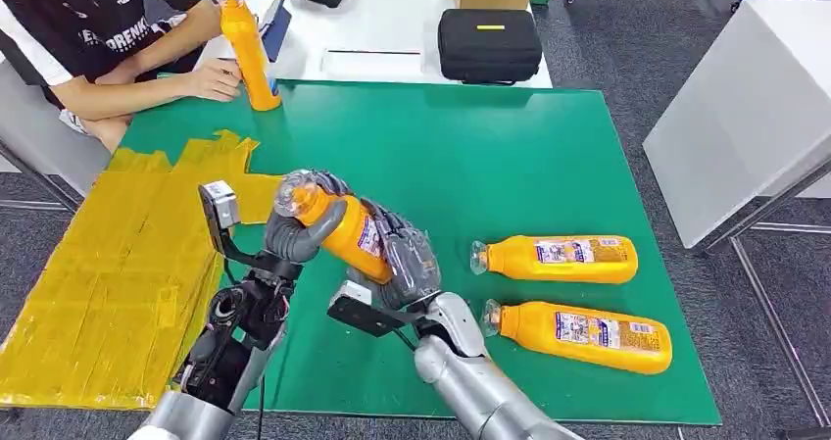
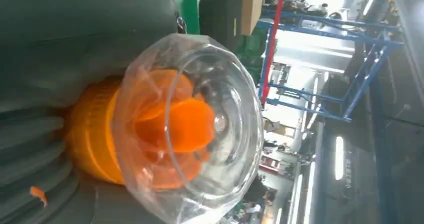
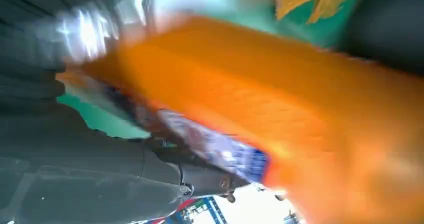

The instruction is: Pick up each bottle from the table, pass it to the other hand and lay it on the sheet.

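While my left hand (image 1: 294,232) and right hand (image 1: 407,259) both clamp the held bottle (image 1: 338,226), two bottles (image 1: 559,260) lie right; a person's hand (image 1: 211,79) steadies another far left.

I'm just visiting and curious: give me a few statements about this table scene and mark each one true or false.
1. Both the left hand and right hand grip one orange bottle. True.
2. Two bottles lie flat on the green mat. True.
3. The yellow sheet has three bottles lying on it. False: none lie on it.
4. A person's hand is beside an upright bottle. True.
5. The black case sits on the yellow sheet. False: it sits on the white table.
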Robot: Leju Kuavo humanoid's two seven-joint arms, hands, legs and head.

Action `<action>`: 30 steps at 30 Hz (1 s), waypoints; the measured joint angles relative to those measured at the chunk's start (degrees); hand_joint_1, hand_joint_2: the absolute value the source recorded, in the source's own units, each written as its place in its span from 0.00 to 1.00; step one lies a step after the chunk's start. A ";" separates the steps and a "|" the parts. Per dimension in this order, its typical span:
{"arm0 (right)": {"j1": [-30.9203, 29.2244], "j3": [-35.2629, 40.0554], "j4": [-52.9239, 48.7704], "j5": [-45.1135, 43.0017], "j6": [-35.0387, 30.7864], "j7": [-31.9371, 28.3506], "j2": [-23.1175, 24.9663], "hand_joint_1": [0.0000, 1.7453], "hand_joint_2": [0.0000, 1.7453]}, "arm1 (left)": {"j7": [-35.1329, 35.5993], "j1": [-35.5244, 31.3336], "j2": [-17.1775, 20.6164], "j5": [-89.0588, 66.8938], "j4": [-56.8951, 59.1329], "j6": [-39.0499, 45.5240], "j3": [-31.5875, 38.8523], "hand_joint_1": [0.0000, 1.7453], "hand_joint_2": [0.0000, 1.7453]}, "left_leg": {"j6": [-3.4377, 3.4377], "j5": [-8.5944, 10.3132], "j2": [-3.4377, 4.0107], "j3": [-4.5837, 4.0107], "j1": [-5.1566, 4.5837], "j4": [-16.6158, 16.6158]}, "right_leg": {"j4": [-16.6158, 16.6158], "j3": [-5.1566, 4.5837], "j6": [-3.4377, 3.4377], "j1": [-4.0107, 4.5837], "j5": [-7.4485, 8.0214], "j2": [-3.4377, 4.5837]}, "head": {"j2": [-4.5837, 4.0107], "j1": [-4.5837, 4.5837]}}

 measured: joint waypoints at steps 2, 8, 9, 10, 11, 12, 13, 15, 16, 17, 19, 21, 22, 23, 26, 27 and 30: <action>-0.05 0.00 0.00 -0.06 -0.02 -0.13 0.09 0.00 1.00 | 0.00 -0.04 -0.07 0.00 0.04 0.24 0.00 1.00 1.00 | 0.00 0.00 0.00 0.00 0.00 0.00 | 0.00 0.01 0.00 0.00 0.00 -0.01 | 0.00 0.02; 0.13 -0.02 -0.67 -1.57 -0.15 -1.31 0.26 0.00 1.00 | -0.20 -0.13 -0.09 -0.09 0.09 0.76 0.02 1.00 1.00 | 0.00 0.00 0.00 0.00 0.00 0.00 | 0.00 0.00 0.00 0.00 0.00 0.00 | 0.00 0.02; 0.31 -0.02 -1.09 -1.88 -0.28 -1.53 0.26 0.00 1.00 | -0.33 -0.19 -0.09 -0.18 0.09 1.01 0.02 1.00 1.00 | 0.00 0.00 0.00 0.00 0.00 0.00 | 0.00 0.00 0.00 0.00 0.00 -0.01 | 0.00 0.02; 0.49 -0.04 -1.64 -2.18 -0.46 -1.79 0.24 0.00 1.00 | -0.44 -0.25 -0.09 -0.39 0.09 1.35 0.09 1.00 1.00 | 0.00 0.00 0.00 0.00 0.00 0.00 | 0.00 0.00 0.00 0.00 0.00 -0.01 | 0.00 0.02; 0.66 -0.04 -2.09 -2.49 -0.55 -1.86 0.24 0.00 1.00 | -0.59 -0.32 -0.09 -0.59 0.09 1.90 0.17 1.00 1.00 | 0.00 0.00 0.00 0.00 0.00 0.00 | 0.00 0.00 0.00 0.00 0.00 0.00 | 0.00 0.02; 0.87 -0.04 -2.54 -2.67 -0.59 -1.88 0.24 0.00 1.00 | -0.90 -0.37 -0.07 -1.06 0.09 2.83 0.24 1.00 1.00 | 0.00 0.00 0.00 0.00 0.00 0.00 | 0.00 0.00 0.00 0.00 0.00 0.00 | 0.00 0.02; 1.11 -0.04 -3.17 -2.93 -0.61 -1.88 0.17 0.00 1.00 | -1.49 -0.43 -0.07 -1.97 0.09 4.23 0.37 1.00 1.00 | 0.00 0.00 0.00 0.00 0.00 0.00 | 0.00 0.00 0.00 0.00 0.00 0.00 | 0.00 0.02; 1.83 -0.04 -4.57 -3.15 -0.68 -1.79 -0.05 0.00 1.00 | -3.06 -0.48 -0.04 -4.92 0.09 9.30 0.83 1.00 1.00 | 0.00 0.00 0.00 0.00 0.00 0.00 | 0.00 0.00 0.00 0.00 0.00 0.00 | 0.00 0.02; 2.27 -0.04 -5.33 -3.26 -0.74 -1.77 -0.17 0.00 1.00 | -3.93 -0.51 0.00 -6.72 0.07 12.49 1.27 1.00 1.00 | 0.00 0.00 0.00 0.00 0.00 0.00 | 0.00 0.00 0.00 0.00 0.00 0.00 | 0.00 0.02; 2.67 -0.04 -6.04 -3.45 -0.81 -1.77 -0.28 0.00 1.00 | -4.75 -0.54 0.07 -8.35 0.07 15.47 1.60 1.00 1.00 | 0.00 0.00 0.00 0.00 0.00 0.00 | 0.00 0.00 0.00 0.00 0.00 0.00 | 0.00 0.02; 3.35 -0.04 -7.19 -3.61 -0.87 -1.77 -0.44 0.00 1.00 | -6.23 -0.62 0.29 -11.25 -0.06 20.58 2.42 1.00 1.00 | 0.00 0.00 0.00 0.00 0.00 0.00 | 0.00 0.00 0.00 0.00 0.00 0.00 | 0.00 0.02; 3.97 -0.04 -8.51 -3.67 -0.90 -1.77 -0.59 0.00 1.00 | -7.83 -0.63 0.53 -16.30 -0.35 27.93 2.86 1.00 1.00 | 0.00 0.00 0.00 -0.01 0.01 0.00 | 0.00 0.00 -0.01 0.00 -0.01 -0.01 | 0.00 0.04; 4.29 -0.04 -9.34 -3.82 -0.90 -1.77 -0.61 0.00 1.00 | -8.59 -0.60 0.59 -19.79 -0.68 33.33 2.95 1.00 1.00 | 0.00 0.00 0.00 -0.01 0.01 0.00 | 0.00 0.00 -0.01 0.00 0.00 0.00 | 0.00 0.02; 4.75 -0.04 -10.30 -4.11 -0.83 -1.77 -0.66 0.00 1.00 | -9.12 -0.58 0.68 -23.82 -1.03 38.85 3.02 1.00 1.00 | 0.00 0.00 0.00 -0.01 0.00 0.00 | 0.00 0.00 -0.01 0.00 -0.01 0.00 | 0.00 0.04; 6.04 -0.04 -13.60 -5.05 -0.57 -1.90 -0.99 0.00 1.00 | -9.25 -0.55 1.03 -34.78 -2.08 51.74 3.48 1.00 1.00 | 0.00 0.00 -0.02 -0.01 0.00 0.00 | 0.00 0.01 -0.01 0.00 -0.02 -0.02 | 0.00 0.02; 6.39 -0.04 -14.60 -5.64 -0.22 -1.99 -1.12 0.00 1.00 | -8.89 -0.56 1.14 -37.10 -2.16 53.88 3.74 1.00 1.00 | 0.00 0.00 -0.04 -0.02 0.00 0.00 | 0.00 0.02 -0.01 0.00 -0.03 -0.04 | 0.00 0.04; 8.03 -0.07 -18.58 -9.25 3.26 -3.13 -1.42 0.00 1.00 | -5.72 -0.52 1.49 -49.88 -1.97 60.27 4.55 1.00 1.00 | 0.00 -0.01 -0.03 -0.02 0.00 0.00 | 0.00 0.01 -0.01 0.00 -0.03 -0.01 | 0.00 0.02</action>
